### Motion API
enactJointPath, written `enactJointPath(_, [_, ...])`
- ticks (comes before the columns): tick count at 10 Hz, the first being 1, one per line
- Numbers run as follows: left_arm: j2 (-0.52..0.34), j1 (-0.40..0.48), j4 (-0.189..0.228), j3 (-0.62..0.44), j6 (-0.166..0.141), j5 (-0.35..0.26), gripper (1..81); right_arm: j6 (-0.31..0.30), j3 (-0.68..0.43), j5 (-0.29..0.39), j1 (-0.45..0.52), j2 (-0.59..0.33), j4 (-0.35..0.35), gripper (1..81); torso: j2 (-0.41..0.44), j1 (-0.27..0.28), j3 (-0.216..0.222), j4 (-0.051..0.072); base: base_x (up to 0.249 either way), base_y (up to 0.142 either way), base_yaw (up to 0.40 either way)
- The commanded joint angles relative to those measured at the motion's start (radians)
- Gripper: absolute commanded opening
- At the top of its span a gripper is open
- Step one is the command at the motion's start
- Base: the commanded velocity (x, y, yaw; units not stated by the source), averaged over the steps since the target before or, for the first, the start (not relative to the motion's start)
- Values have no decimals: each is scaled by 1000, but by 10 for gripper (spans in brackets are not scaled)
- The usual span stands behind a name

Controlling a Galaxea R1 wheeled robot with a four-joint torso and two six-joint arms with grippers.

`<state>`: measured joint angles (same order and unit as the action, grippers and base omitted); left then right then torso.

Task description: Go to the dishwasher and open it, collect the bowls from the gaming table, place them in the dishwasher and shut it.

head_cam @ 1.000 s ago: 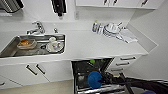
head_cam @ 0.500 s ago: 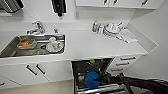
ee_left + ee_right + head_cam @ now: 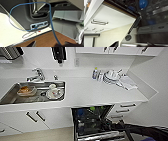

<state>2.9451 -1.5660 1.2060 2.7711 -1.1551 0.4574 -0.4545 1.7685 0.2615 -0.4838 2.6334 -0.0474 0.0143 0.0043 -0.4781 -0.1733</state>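
Dishwasher stands open right below us, set under the white counter, its dark rack pulled partly forward with a lime-green bowl near the back and blue ware on the left side of the rack. We see our right arm reaching in from the lower right toward the open cavity; in the right wrist view the open door's inner face with its detergent compartment lies close under the wrist, and a blue dish sits in the rack beyond. The right pincer is apart, and so is the left one. The left wrist view gives us a blue cable looped before a dark grey panel, with brown flooring beneath. Beside the dishwasher, white drawers with dark handles run to the right. Farther back, the steel sink holds an orange item in a container and a white cup on a saucer, with the tap behind. At the counter's far right, stacked white plates stand next to a small bottle and a folded cloth.
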Motion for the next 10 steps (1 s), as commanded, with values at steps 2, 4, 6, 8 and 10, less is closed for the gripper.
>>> enactJointPath(2, [51, 3, -78, -1, -2, -243, 811, -21, -207, 202, 52, -247, 8, 811, 0, 0, 0, 0, 0, 0, 0])
enactJointPath(4, [85, 17, -80, -1, -8, -373, 811, -18, -301, 236, -61, -384, -22, 811, 0, 0, 0, 0, 0, 0, 0])
enactJointPath(6, [76, 23, -85, -1, -9, -381, 811, -18, -302, 222, -204, -453, -65, 811, 0, 0, 0, 0, 0, 0, 0])
enactJointPath(8, [63, 25, -85, -1, -9, -378, 811, -13, -282, 217, -331, -478, -68, 811, 0, 0, 0, 0, 0, 0, 0])
enactJointPath(10, [48, 27, -86, -1, -9, -372, 811, -9, -226, 133, -457, -467, -66, 811, 0, 0, 0, 0, 0, 0, 0])
